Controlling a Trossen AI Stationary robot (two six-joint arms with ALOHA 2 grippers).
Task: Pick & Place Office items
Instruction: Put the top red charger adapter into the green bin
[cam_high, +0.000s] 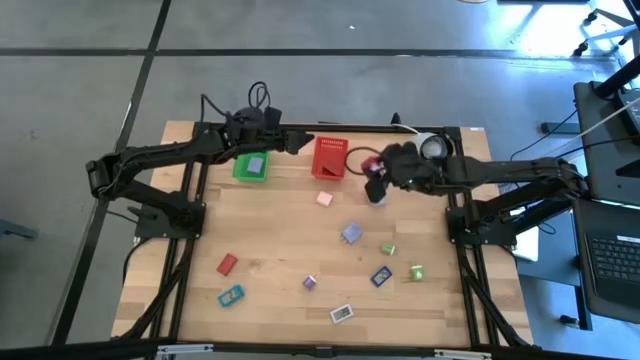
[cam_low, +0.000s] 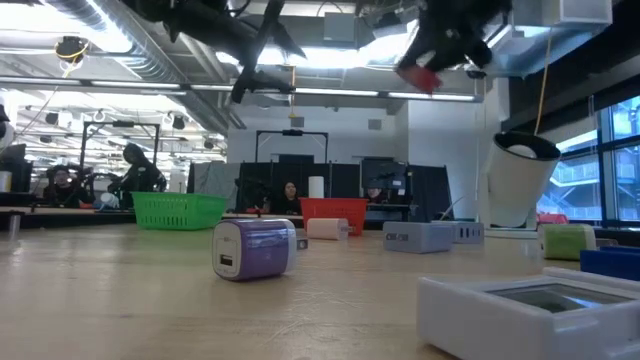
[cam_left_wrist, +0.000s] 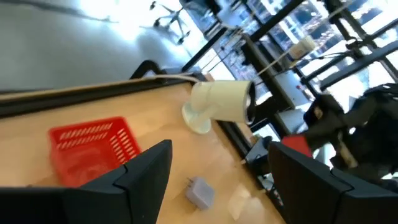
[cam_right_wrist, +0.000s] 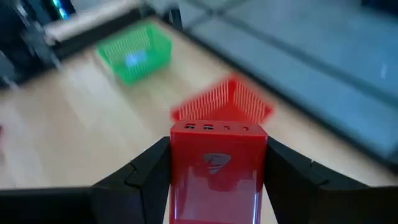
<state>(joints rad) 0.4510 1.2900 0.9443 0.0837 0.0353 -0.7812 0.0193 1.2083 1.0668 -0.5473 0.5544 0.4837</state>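
Right tool (cam_right_wrist: 214, 180) pinching a red block (cam_right_wrist: 217, 168): glossy rectangular plastic, small slots along its top edge, embossed mark on its face. Block sitting between the two dark fingers (cam_right_wrist: 140, 174), raised above the table (cam_high: 270, 250), just beside the red mesh basket (cam_high: 329, 157) in the high view; from the low view, hanging high overhead (cam_low: 420, 75).

Left tool (cam_left_wrist: 217, 180) hovering between the green and red mesh baskets, fingers spread, holding nothing; a pale lavender flat piece (cam_high: 254, 163) lying inside the green basket.

Table: light wood planks, black frame. Lying scattered on it: pink block (cam_high: 324, 199), lavender rounded block (cam_low: 255, 247), grey-blue block (cam_high: 351, 234), red piece (cam_high: 227, 264), teal piece (cam_high: 231, 296), white-framed flat piece (cam_high: 343, 314), blue piece (cam_high: 381, 276), two green blocks (cam_high: 416, 272).

White round cup-like thing (cam_low: 520, 180) standing near the right arm at the table's far edge. People sitting in the room beyond (cam_low: 290, 195).
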